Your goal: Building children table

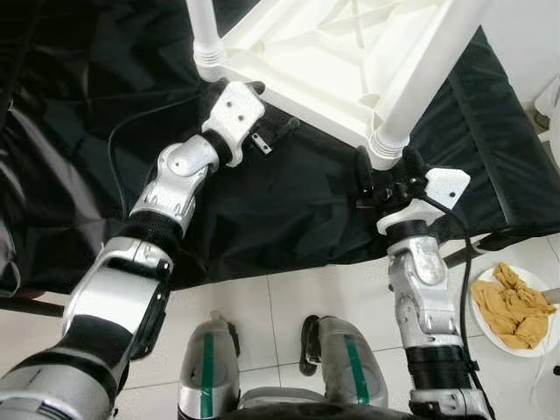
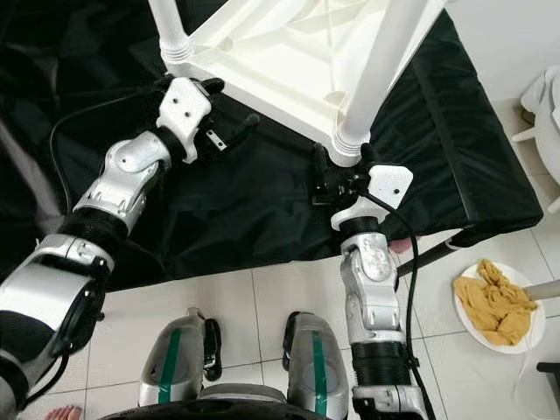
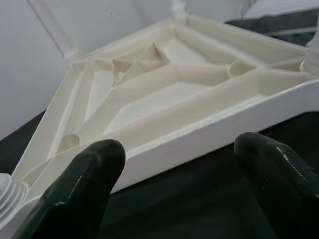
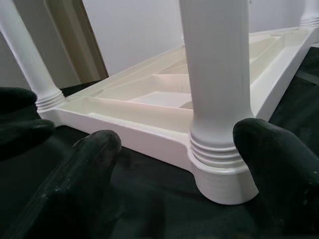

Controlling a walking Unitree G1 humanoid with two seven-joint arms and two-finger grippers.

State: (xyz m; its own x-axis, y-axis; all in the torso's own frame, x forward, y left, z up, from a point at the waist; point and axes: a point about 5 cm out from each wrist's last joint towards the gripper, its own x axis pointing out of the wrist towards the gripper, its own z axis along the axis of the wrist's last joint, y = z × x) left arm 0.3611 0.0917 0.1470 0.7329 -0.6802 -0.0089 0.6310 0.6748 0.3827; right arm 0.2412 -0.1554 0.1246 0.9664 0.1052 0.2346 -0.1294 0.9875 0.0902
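1. The white table (image 1: pixel 332 52) lies upside down on a black cloth (image 1: pixel 289 210) at the far side, legs pointing up.
2. My left gripper (image 1: pixel 249 92) is released, fingers (image 3: pixel 84 184) spread just beside the table's near-left corner.
3. My right gripper (image 1: pixel 385 179) is released, fingers (image 4: pixel 271 164) either side of the near-right leg (image 4: pixel 217 74) at its base.
4. A plate (image 1: pixel 483 319) of tan cloth sits on the tiled floor, near right.

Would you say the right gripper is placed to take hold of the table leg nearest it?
Probably yes: the right gripper is open, its fingers either side of the leg's base, not yet gripping it.
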